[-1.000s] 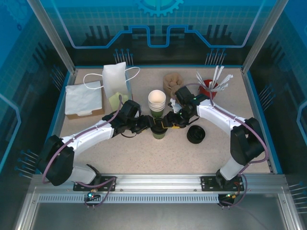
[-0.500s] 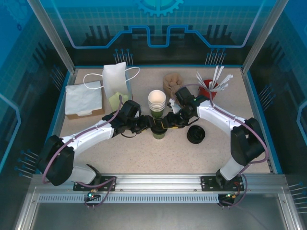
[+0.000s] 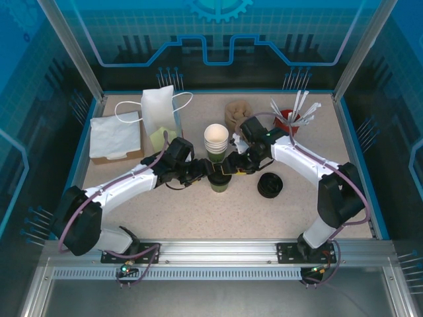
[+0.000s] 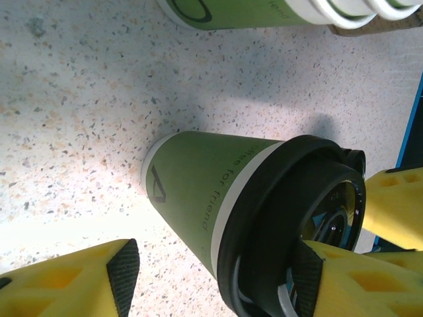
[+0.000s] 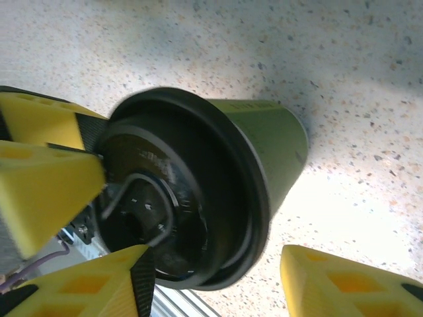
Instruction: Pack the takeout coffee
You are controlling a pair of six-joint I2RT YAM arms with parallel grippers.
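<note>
Left tool: my left tool (image 4: 215, 264) stands open around the takeout coffee (image 4: 195, 191). One yellow finger (image 4: 66, 287) is clear of the cup wall, with bare speckled tabletop (image 4: 79, 132) showing between them. The other finger is against the rim of the lid (image 4: 291, 218).

Right tool: my right tool (image 5: 213, 271) is open too and comes at the same cup from the opposite side. One finger (image 5: 99, 287) lies over the edge of the lid and the other (image 5: 350, 284) stands apart from the cup wall.

Both tools from above: my left tool (image 3: 200, 173) and right tool (image 3: 232, 168) meet nose to nose over the cup. Neither one clamps it.

Takeout coffee: it stands upright (image 3: 220, 181) near the middle of the tabletop, between my two tools, with its black lid on.

Cup stack: the stack of lidless cups (image 3: 216, 140) stands just behind the coffee. From my left wrist its green side (image 4: 231, 12) lies along the top edge.

Loose lids: the stack of black lids (image 3: 269, 185) is to the right of the coffee, under my right arm.

Far left: a white paper bag (image 3: 158, 109) with napkins (image 3: 115, 134) beside it.

Far right: a red cup (image 3: 289, 119) with white sticks in it.
</note>
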